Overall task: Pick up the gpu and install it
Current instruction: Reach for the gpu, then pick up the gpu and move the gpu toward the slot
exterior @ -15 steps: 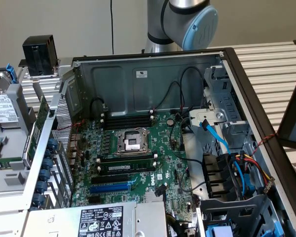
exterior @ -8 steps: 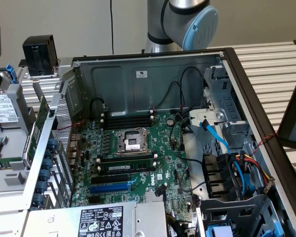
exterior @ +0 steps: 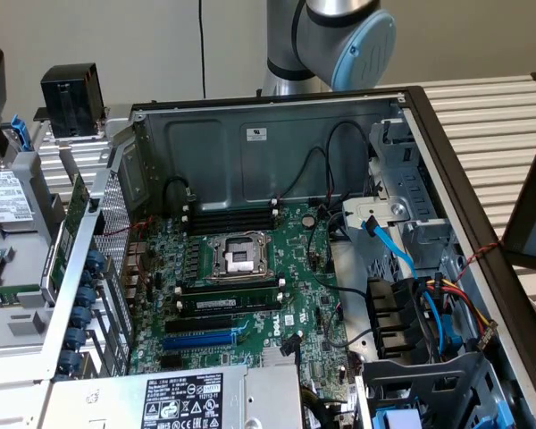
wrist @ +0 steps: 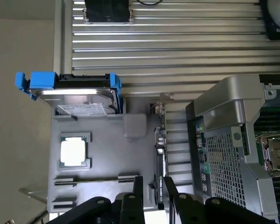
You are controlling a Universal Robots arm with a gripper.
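Jaws of my claw stand partly apart, one black finger on each side of the gpu. I see the card edge-on from above. It stands upright in a slot along the edge of the grey parts tray. One finger sits close against the card, while a strip of grey tray shows between the card and the other finger. I am therefore astride it and not clamped on it.

On the same tray lie a square processor chip in its recess and a hard drive with blue side rails. A black heatsink stands beyond them on the slatted metal table. The perforated rear wall of the computer case is just beside the tray, on the gpu's side.

In the exterior view the gpu is a thin green card standing on the exterior view's left, outside the case wall. The motherboard lies open inside the case, its long slots bare but for one holding a green memory stick.
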